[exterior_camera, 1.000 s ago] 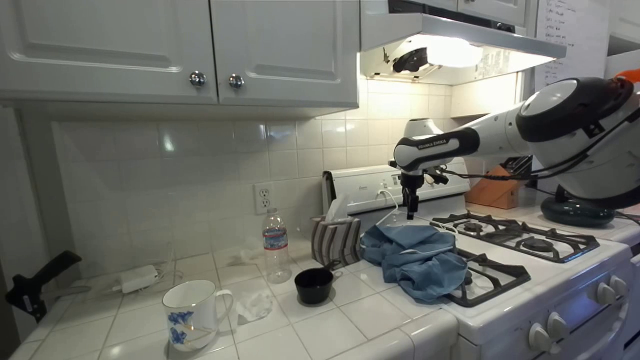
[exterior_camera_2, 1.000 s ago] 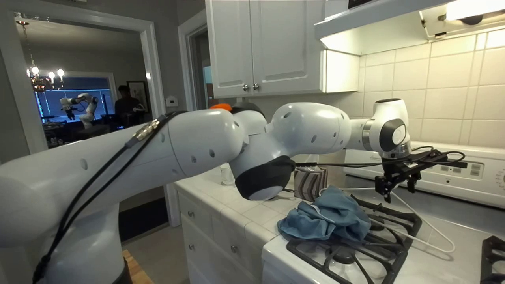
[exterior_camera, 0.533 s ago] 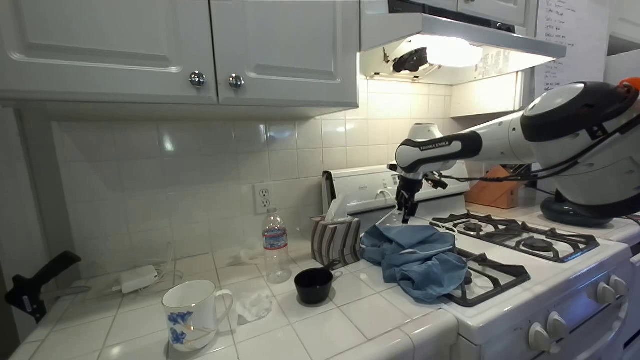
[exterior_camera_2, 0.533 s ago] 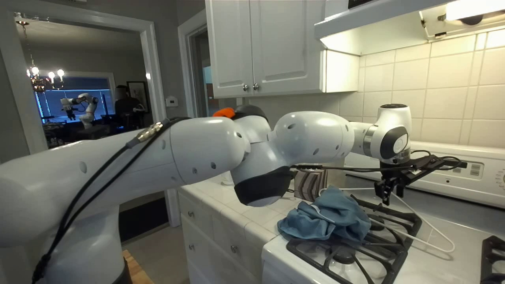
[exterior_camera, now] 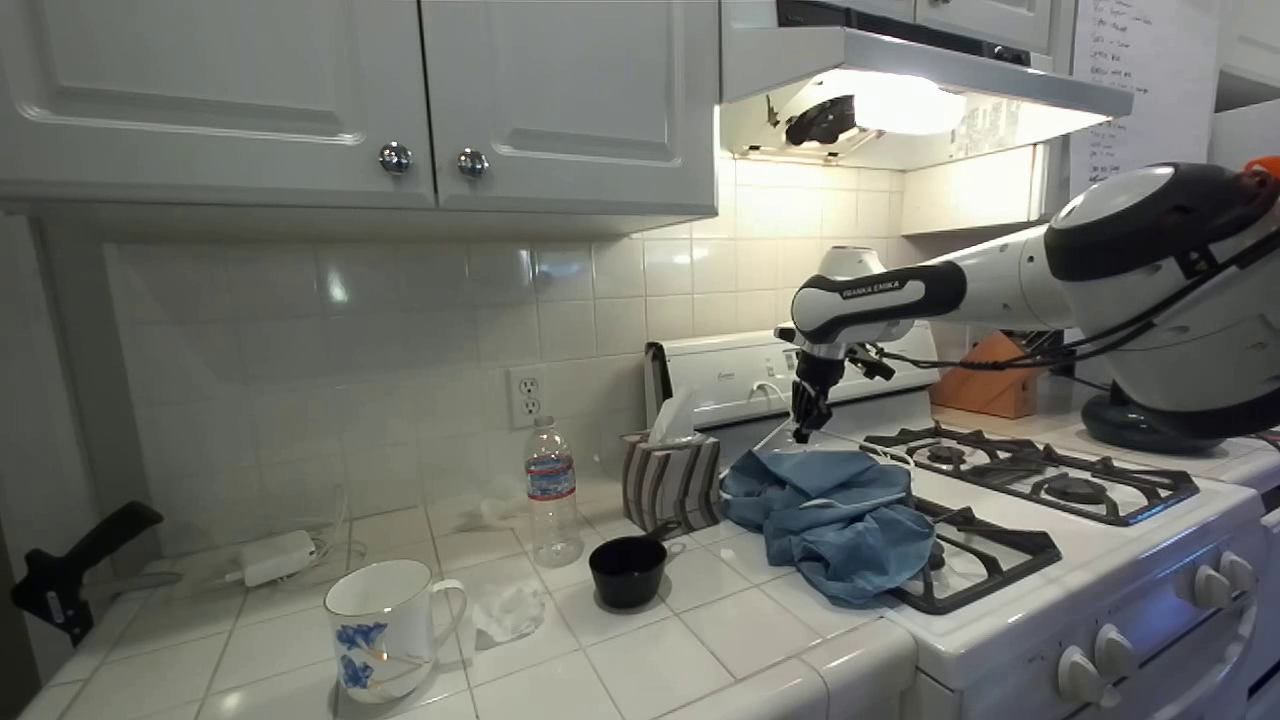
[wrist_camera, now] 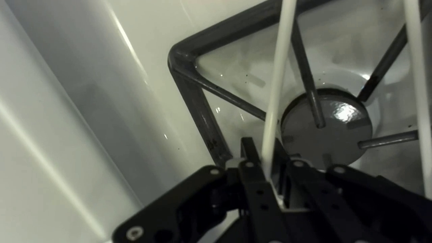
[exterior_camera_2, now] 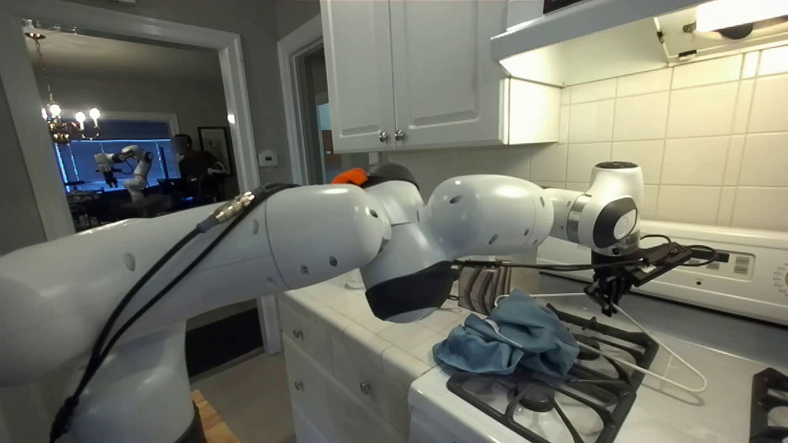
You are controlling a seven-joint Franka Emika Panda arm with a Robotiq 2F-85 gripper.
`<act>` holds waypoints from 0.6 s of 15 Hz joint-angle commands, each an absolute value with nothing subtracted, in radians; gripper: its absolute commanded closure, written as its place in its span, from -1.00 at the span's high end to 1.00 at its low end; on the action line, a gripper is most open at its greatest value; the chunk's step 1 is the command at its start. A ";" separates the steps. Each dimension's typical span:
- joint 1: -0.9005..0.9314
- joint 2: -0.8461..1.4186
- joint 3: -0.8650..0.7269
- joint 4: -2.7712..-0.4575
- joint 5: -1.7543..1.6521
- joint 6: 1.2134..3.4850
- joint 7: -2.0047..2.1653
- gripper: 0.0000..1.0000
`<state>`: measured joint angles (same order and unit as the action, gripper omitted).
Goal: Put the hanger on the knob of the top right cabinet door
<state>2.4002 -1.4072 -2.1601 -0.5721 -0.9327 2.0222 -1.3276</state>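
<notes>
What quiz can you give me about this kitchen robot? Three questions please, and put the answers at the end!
1. Fill in the word: in the wrist view, a bar of the hanger runs between two black ____.
2. True or false: the clear bottle stands upright on the tiled counter.
3. What colour is the crumpled cloth? A) red B) blue C) yellow

Key: 1. fingers; 2. true; 3. B

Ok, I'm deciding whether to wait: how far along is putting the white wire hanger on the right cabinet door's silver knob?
Reaching looks done: the black pincer straddles the thin white wire hanger. In hand is the grip: it appears closed on the wire. Lifting and hooking are left: the hanger is low, over the white stove, well below the round silver knob on the right-hand white cabinet door.
</notes>
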 commanded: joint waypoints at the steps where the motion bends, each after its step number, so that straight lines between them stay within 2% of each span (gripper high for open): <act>1: 2.418 -1.415 -2.142 -0.537 -0.949 1.970 -1.291 -1.00; 7: 2.420 -1.395 -2.145 -0.535 -0.952 1.853 -1.194 -0.96; 9: 2.405 -1.367 -2.183 -0.572 -0.946 1.881 -1.081 -0.96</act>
<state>2.4040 -1.3916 -2.1610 -0.5698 -0.9327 1.8972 -1.2002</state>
